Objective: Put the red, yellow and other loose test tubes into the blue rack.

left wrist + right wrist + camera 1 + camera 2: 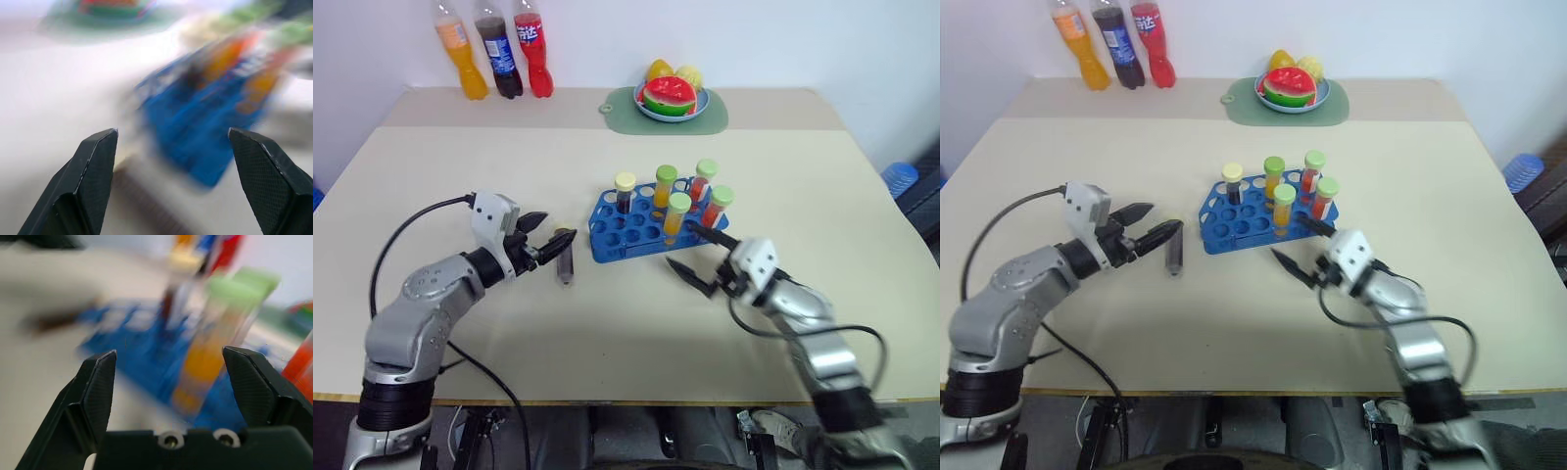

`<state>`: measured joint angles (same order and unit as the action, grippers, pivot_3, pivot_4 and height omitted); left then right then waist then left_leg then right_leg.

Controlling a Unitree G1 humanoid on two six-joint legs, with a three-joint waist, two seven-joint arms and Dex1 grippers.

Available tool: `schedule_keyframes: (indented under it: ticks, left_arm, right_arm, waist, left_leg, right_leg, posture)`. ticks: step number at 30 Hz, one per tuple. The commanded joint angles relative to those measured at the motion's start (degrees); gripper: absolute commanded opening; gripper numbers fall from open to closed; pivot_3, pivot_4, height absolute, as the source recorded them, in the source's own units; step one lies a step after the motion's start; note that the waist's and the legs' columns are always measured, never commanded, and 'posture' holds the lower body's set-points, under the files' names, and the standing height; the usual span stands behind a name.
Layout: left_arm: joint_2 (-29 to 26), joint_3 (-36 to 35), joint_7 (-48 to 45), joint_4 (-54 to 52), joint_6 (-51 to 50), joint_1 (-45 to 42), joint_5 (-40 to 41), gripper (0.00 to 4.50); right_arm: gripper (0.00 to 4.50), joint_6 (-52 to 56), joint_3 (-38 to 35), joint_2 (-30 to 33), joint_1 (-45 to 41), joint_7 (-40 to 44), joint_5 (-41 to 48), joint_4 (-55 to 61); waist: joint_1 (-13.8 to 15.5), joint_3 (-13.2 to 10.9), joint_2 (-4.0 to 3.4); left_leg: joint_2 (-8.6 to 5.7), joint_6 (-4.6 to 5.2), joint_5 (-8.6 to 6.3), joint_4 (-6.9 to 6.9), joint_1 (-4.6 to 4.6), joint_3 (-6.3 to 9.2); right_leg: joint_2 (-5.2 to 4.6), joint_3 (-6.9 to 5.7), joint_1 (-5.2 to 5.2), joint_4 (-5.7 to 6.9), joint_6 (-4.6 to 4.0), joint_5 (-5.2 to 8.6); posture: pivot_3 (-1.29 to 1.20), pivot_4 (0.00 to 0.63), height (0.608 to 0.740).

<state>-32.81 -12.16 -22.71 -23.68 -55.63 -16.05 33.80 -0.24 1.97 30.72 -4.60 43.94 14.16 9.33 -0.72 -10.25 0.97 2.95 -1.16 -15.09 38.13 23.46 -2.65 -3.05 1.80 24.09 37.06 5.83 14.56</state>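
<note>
Left pincer (546, 239) spread, a dark loose tube (565, 257) lying at its tips; right pincer (697, 259) spread, empty, just before the blue rack (612, 233) on the worktop (607, 323).

Bright, even light (soft shadows); both wrist views heavily motion-blurred.

No lettering can be made out anywhere. The labels on the three bottles (494, 49) are too small to read.
</note>
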Motion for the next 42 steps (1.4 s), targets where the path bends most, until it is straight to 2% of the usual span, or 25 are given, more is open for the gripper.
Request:
schedule_keyframes:
  ticks: [1,2,4,7,10,17,23,26,29,33,34,37,39,42]
  left_arm:
    - [0.2,-4.2,6.6,-2.8,-25.0,-8.8,4.6,3.73]
    - [1.8,-6.2,7.1,-1.9,-31.1,-12.5,5.8,3.73]
    - [2.9,-8.2,8.9,0.4,-36.3,-16.2,9.0,3.73]
    - [4.4,-8.8,15.6,5.3,-36.9,-20.1,15.0,3.73]
    - [4.1,-5.7,27.1,14.9,-36.9,-24.5,23.0,3.73]
    - [5.0,-4.7,52.8,31.3,-36.9,-31.2,39.5,3.73]
    - [7.5,-3.9,66.1,38.8,-36.9,-32.5,46.7,3.73]
    - [10.2,-5.4,72.7,44.3,-36.9,-34.1,46.3,3.73]
    - [11.8,-6.8,77.3,46.9,-36.9,-35.4,46.2,2.83]
    - [13.9,-8.9,81.2,49.7,-36.9,-36.5,47.7,0.89]
    - [14.2,-9.4,81.7,50.2,-36.9,-36.7,48.5,0.76]
    - [13.1,-9.6,81.3,50.3,-36.9,-36.6,52.9,0.76]
    - [11.4,-10.5,79.1,45.1,-36.5,-34.8,55.0,0.76]
    - [4.7,-8.5,67.4,35.3,-36.8,-28.8,59.5,0.76]
  right_arm:
    - [3.77,4.9,-4.8,5.5,4.3,4.5,6.4,10.1]
    - [3.77,5.6,-6.3,7.8,6.0,6.2,7.7,12.3]
    - [3.77,6.7,-7.6,10.4,7.6,7.8,9.0,15.0]
    - [3.77,7.0,-8.8,13.5,8.9,10.6,9.9,16.8]
    - [3.77,6.2,-9.1,15.1,9.4,12.8,9.5,16.5]
    - [3.77,6.3,-9.7,15.3,8.5,13.4,9.1,15.8]
    - [3.77,5.9,-9.6,14.7,10.3,12.6,8.5,17.3]
    - [3.77,6.3,-10.1,14.8,11.7,11.9,8.5,18.6]
    - [3.83,6.4,-10.6,15.0,12.9,11.6,8.4,19.4]
    - [3.83,6.6,-10.8,14.8,13.7,11.2,8.1,19.7]
    - [3.83,6.7,-10.8,14.7,13.7,11.0,8.2,19.8]
    - [3.83,6.7,-10.4,14.5,13.4,10.8,8.0,19.4]
    - [3.83,6.8,-10.0,14.4,12.6,10.7,7.8,18.8]
    - [3.83,6.7,-9.6,14.0,11.1,10.3,7.5,17.7]
  waist:
    - [-0.1,0.0,0.01]
    - [-0.1,0.0,0.03]
    - [0.0,-0.1,0.15]
    - [-0.5,0.0,0.21]
    - [-0.2,-0.1,0.31]
    - [0.1,-0.1,0.43]
    - [0.2,-0.1,0.45]
    - [0.2,-0.1,0.45]
    - [0.3,-0.1,0.43]
    - [0.3,0.0,0.46]
    - [0.3,0.0,0.46]
    - [0.3,0.0,0.46]
    - [0.2,0.0,0.46]
    - [-0.5,-0.1,0.52]
  left_leg:
    - [0.00,0.00,0.00,0.00,-0.02,0.00]
    - [-0.01,0.00,0.00,0.02,-0.04,0.02]
    - [-0.02,0.00,0.00,0.05,-0.04,0.06]
    - [-0.02,0.00,0.00,-0.01,-0.11,0.08]
    - [0.00,0.00,0.00,-0.03,-0.12,0.18]
    - [-0.05,-0.01,0.00,0.00,-0.06,0.15]
    - [-0.07,-0.05,0.02,0.00,-0.07,0.14]
    - [-0.08,-0.11,0.05,0.00,-0.08,0.15]
    - [-0.12,-0.14,0.07,0.00,-0.14,0.15]
    - [-0.13,-0.18,0.09,0.00,-0.16,0.16]
    - [-0.13,-0.19,0.10,0.00,-0.16,0.17]
    - [-0.13,-0.21,0.11,-0.01,-0.16,0.18]
    - [-0.13,-0.24,0.12,-0.01,-0.16,0.18]
    - [-0.11,-0.35,0.18,-0.08,-0.14,0.17]
  right_leg:
    - [0.01,0.00,-0.02,0.01,0.00,0.00]
    - [0.03,0.00,-0.02,0.03,0.00,0.00]
    - [0.06,-0.01,-0.05,0.02,0.00,0.01]
    - [0.10,0.00,-0.06,0.00,0.00,0.01]
    - [0.14,0.00,-0.06,0.02,-0.03,0.02]
    - [0.04,0.00,-0.06,-0.03,-0.02,0.01]
    - [0.04,0.00,-0.06,-0.02,-0.02,0.01]
    - [0.03,0.00,-0.07,0.00,-0.03,0.01]
    - [0.02,-0.01,-0.15,0.00,-0.03,0.01]
    - [0.02,-0.03,-0.20,-0.02,-0.03,0.01]
    - [0.02,-0.04,-0.20,-0.02,-0.03,0.01]
    - [0.02,-0.04,-0.21,-0.02,-0.03,0.01]
    - [0.02,-0.05,-0.21,-0.02,-0.03,0.01]
    - [0.02,-0.03,-0.11,-0.01,-0.04,0.01]
  posture:
    - [0.00,0.150,0.740]
    - [0.00,0.150,0.740]
    - [0.00,0.150,0.740]
    - [0.00,0.150,0.740]
    - [0.00,0.150,0.740]
    - [0.00,0.150,0.740]
    - [0.00,0.150,0.740]
    - [0.00,0.150,0.740]
    - [0.00,0.150,0.740]
    - [0.00,0.150,0.740]
    - [0.00,0.150,0.740]
    - [0.00,0.150,0.740]
    - [0.00,0.150,0.740]
    - [0.00,0.150,0.740]
